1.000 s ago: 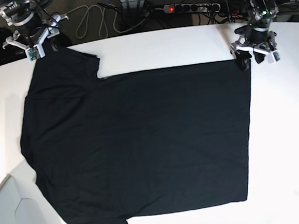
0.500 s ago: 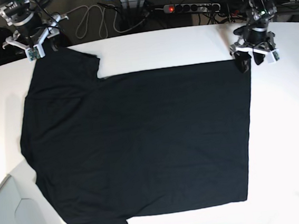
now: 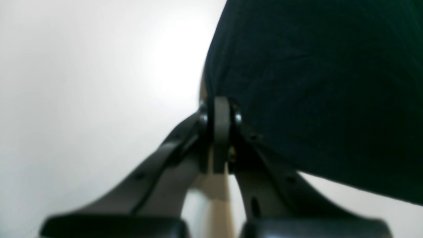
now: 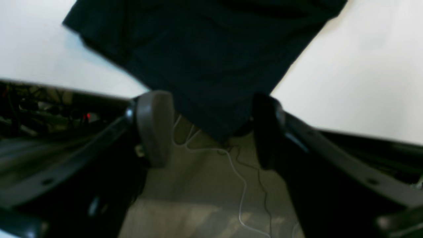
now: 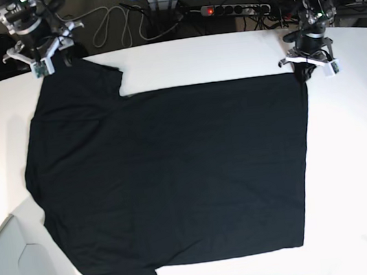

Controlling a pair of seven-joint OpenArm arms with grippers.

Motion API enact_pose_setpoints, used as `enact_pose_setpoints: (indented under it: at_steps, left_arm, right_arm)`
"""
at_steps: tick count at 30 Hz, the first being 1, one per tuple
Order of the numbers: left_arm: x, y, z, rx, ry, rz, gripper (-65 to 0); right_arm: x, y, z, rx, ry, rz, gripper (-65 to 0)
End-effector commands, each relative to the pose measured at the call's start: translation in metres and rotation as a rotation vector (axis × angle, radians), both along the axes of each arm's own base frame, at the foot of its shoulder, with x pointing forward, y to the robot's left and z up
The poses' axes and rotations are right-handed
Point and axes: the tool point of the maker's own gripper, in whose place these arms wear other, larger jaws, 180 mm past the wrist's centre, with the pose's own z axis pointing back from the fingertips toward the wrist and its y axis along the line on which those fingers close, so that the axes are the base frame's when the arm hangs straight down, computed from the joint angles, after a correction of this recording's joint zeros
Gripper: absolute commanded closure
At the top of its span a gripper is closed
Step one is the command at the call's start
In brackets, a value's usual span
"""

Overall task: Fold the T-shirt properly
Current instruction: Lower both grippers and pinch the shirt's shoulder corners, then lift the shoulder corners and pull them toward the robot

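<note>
White table [image 5: 355,160], black T-shirt [image 5: 174,177] spread flat across it, left gripper [image 5: 306,71] at 2 o'clock clamped on hem corner, right gripper [image 5: 51,57] at 10 o'clock, jaws apart around sleeve tip.

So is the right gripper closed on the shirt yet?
No, the right gripper has its jaws wide apart, with the shirt corner lying between them, ungripped.

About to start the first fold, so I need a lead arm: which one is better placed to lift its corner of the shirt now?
Left. The left gripper is shut at the hem corner of the T-shirt, apparently pinching it. The right gripper is open around the sleeve tip, gripping nothing yet.
</note>
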Motion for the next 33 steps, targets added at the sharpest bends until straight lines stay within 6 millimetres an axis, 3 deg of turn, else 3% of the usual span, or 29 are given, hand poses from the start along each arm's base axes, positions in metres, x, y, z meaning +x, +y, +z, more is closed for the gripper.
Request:
enact_pose_setpoints:
  at_steps: [1,4,8,14,27,30,33]
  left_arm:
    - [-0.006,-0.001,-0.003,0.001,0.035,-0.013,0.0]
    - [-0.009,-0.001,-0.005,0.001,0.042,-0.013,0.0]
    - [-0.015,0.000,-0.006,0.004,0.051,-0.011,0.0]
    - [-0.023,0.007,-0.006,0.007,0.057,0.022,0.0]
    - [-0.032,0.011,-0.008,0.011,0.073,0.032,0.0]
    - [-0.032,0.011,-0.008,0.011,0.073,0.032,0.0]
    - [-0.032,0.011,-0.008,0.011,0.073,0.032,0.0]
  right_arm:
    - [0.003,-0.004,0.007,-0.016,-0.025,0.010,-39.5]
    - [0.014,-0.005,0.011,-0.018,-0.056,0.008,-42.9]
    - [0.026,-0.023,0.016,-0.048,-0.091,-0.032,-44.6]
    - [0.035,-0.043,-0.013,-0.039,-0.053,-0.097,-44.4]
    - [0.035,-0.060,-0.064,0.005,0.045,-0.175,-43.8]
    - [0.033,-0.059,-0.069,0.007,0.059,-0.170,-37.5]
    - [0.032,-0.056,-0.069,0.016,0.064,-0.140,-23.0]
